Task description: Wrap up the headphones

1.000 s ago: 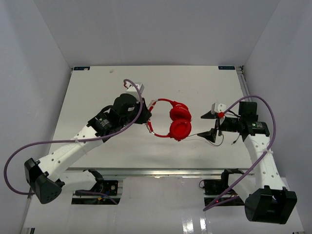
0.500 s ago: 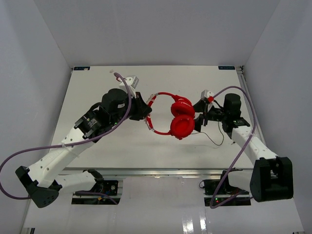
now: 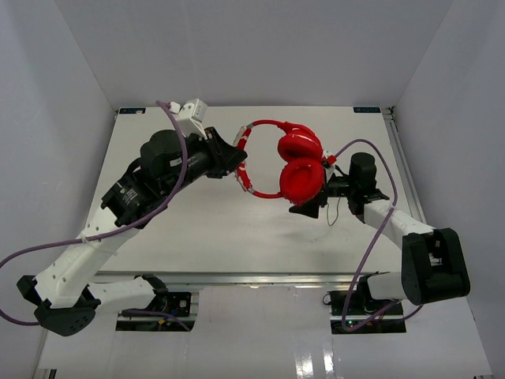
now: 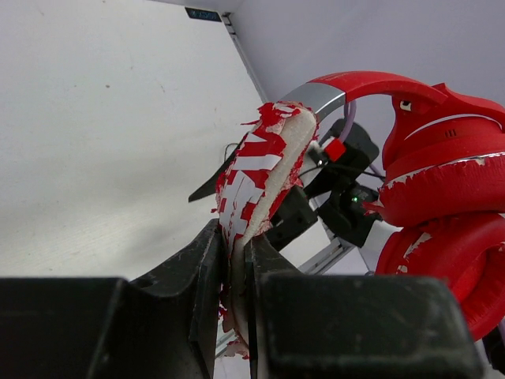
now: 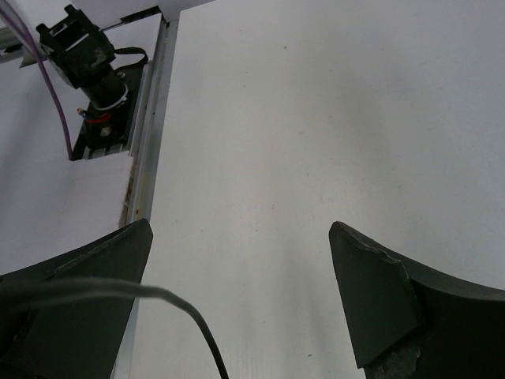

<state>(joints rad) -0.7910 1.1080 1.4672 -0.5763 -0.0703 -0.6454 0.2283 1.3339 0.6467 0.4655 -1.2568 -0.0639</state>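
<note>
The red headphones [image 3: 301, 167] hang above the table, both earcups together on the right. My left gripper [image 3: 235, 158] is shut on the headband's peeling red-and-white padding [image 4: 262, 178], which runs up from between the jaws [image 4: 234, 253]. The earcups [image 4: 446, 213] fill the right side of the left wrist view. My right gripper [image 3: 314, 199] sits just below and right of the earcups and is open. In the right wrist view [image 5: 237, 264] the thin cable [image 5: 170, 304] crosses its left finger and curves down between the fingers, untouched by the right one. A loop of that cable [image 3: 334, 213] dangles near the right wrist.
The white table [image 3: 197, 229] lies under both arms, with a metal rail [image 5: 146, 158] along its near edge. Purple robot cables [image 3: 170, 178] arc over each arm. A black mount with a purple lead [image 5: 87, 55] sits beyond the rail.
My left arm has raised the headphones. My right arm has swung left and in, ending under the earcups, jaws still wide.
</note>
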